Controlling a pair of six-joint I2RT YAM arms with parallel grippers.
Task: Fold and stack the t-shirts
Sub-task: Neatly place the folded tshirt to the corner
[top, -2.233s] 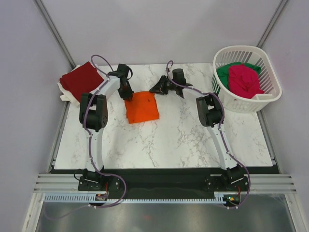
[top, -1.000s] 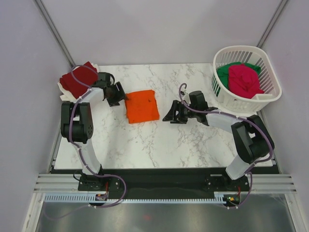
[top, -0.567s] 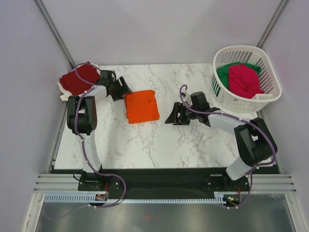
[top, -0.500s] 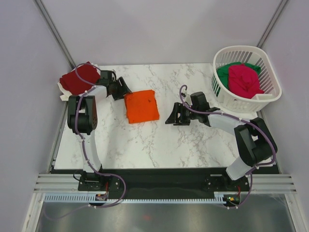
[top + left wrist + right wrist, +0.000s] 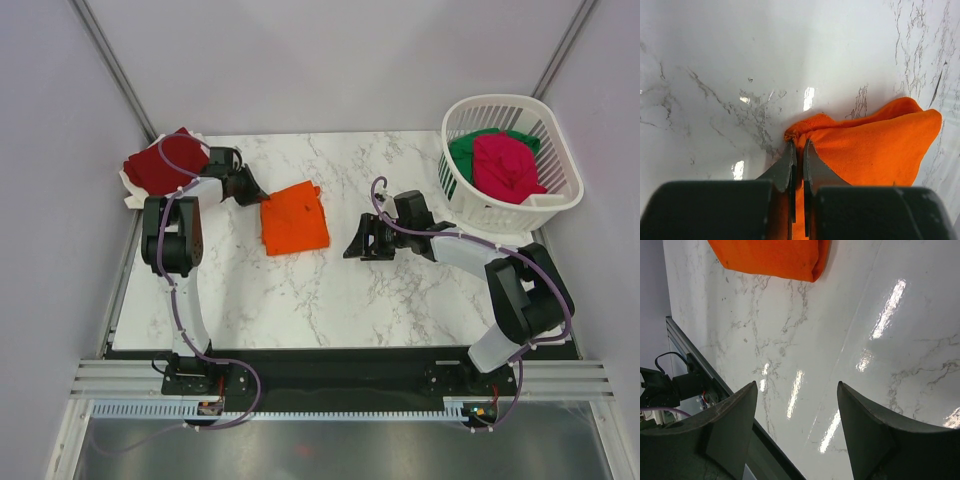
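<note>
Bright, even light is pouring down on the marble table, shadows lying faint and soft. Glare streaks are flashing from two o'clock down to six in the right wrist view. The orange t-shirt is showing crisp; the six o'clock foreground is blurring.

two white arms with black joints, purple cables and dark grey fingers.

An orange t-shirt, dark red t-shirt, magenta t-shirt, green t-shirt; white basket, grey-veined white table.
</note>
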